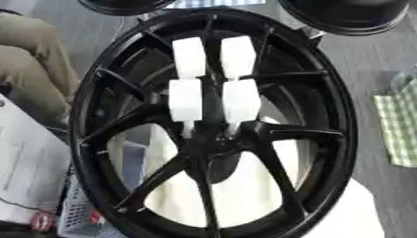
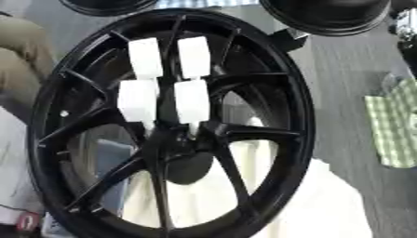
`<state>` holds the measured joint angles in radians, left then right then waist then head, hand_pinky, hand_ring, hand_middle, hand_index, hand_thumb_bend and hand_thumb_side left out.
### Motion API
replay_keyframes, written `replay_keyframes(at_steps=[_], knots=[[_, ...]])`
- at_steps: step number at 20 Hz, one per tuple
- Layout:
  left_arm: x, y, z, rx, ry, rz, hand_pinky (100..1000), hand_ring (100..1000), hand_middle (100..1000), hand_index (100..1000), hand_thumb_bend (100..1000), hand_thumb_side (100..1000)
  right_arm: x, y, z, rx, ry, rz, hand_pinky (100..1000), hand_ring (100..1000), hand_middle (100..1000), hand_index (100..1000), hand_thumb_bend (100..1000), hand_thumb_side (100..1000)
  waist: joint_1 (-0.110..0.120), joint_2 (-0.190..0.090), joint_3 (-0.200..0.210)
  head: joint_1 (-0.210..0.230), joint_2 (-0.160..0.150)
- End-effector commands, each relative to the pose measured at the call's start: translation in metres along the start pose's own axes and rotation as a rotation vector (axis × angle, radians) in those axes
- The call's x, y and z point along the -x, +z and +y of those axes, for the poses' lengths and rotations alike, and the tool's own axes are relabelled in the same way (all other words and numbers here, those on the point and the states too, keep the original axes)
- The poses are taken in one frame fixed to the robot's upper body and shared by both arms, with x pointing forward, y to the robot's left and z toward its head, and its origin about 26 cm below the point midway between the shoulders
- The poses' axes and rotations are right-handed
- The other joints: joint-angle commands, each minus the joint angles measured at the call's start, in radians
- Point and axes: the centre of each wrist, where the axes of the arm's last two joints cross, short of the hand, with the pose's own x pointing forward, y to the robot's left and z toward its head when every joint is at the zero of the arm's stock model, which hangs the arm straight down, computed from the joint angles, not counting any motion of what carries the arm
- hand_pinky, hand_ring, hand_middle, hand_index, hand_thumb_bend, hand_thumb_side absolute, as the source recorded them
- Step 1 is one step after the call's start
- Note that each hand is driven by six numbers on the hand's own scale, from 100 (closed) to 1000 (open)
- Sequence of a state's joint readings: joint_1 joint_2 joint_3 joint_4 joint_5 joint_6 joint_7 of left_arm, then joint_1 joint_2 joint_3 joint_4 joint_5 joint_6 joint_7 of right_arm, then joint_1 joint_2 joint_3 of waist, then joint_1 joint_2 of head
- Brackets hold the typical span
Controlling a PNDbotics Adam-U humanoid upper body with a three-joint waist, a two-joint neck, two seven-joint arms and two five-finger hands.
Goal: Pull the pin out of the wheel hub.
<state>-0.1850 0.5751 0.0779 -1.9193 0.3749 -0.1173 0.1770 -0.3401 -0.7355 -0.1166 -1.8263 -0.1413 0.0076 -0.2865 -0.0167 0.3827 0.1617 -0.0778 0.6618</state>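
Observation:
A large black spoked wheel [image 1: 326, 93] fills both views, standing tilted, with its hub [image 1: 208, 139] a little below the middle. Four white pieces lie in two rows of two over the upper spokes. The lower left white piece [image 1: 185, 100] and the lower right white piece [image 1: 241, 98] each narrow to a thin tip that meets the hub at its top edge. I cannot tell how deep the tips sit in the hub. Neither of my hands shows in either view.
Two more black wheels [image 1: 350, 16] sit at the top edge. A green checked cloth [image 1: 399, 123] lies on the grey floor at the right. A person's clothed leg [image 1: 32, 60] is at the left, with white paper [image 1: 29, 172] and a mesh basket [image 1: 77, 214] below it.

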Motion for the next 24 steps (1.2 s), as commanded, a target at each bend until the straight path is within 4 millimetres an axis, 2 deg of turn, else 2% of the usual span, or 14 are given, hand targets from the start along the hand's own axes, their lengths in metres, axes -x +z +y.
replay_keyframes(at_steps=[1, 5, 14, 20, 24], knots=[[-0.020, -0.004, 0.007, 0.036, -0.047, -0.024, 857, 880, 787, 828, 170, 892, -0.032, -0.016, -0.018, -0.097, 0.110, -0.080, 749, 780, 692, 798, 100, 546, 0.003, -0.036, -0.002, 0.013, 0.011], [-0.027, -0.002, 0.010, 0.062, -0.069, -0.016, 857, 880, 787, 827, 181, 896, -0.063, -0.032, -0.027, -0.263, 0.279, -0.135, 773, 791, 704, 802, 100, 445, 0.000, -0.048, -0.006, 0.026, 0.016], [-0.030, -0.002, 0.012, 0.108, -0.079, 0.006, 857, 881, 786, 826, 169, 898, -0.114, -0.063, -0.034, -0.588, 0.552, -0.178, 821, 826, 745, 815, 100, 331, -0.025, -0.063, -0.001, 0.015, 0.012], [-0.032, -0.003, 0.014, 0.139, -0.100, 0.006, 856, 881, 786, 825, 167, 901, -0.133, -0.081, -0.025, -0.775, 0.680, -0.199, 850, 855, 780, 826, 100, 318, -0.047, -0.061, 0.005, -0.006, 0.018], [-0.033, -0.004, 0.015, 0.145, -0.105, 0.007, 855, 881, 785, 825, 168, 903, -0.141, -0.092, -0.008, -0.915, 0.726, -0.222, 863, 872, 799, 838, 100, 419, -0.056, -0.056, 0.009, -0.018, 0.016]])
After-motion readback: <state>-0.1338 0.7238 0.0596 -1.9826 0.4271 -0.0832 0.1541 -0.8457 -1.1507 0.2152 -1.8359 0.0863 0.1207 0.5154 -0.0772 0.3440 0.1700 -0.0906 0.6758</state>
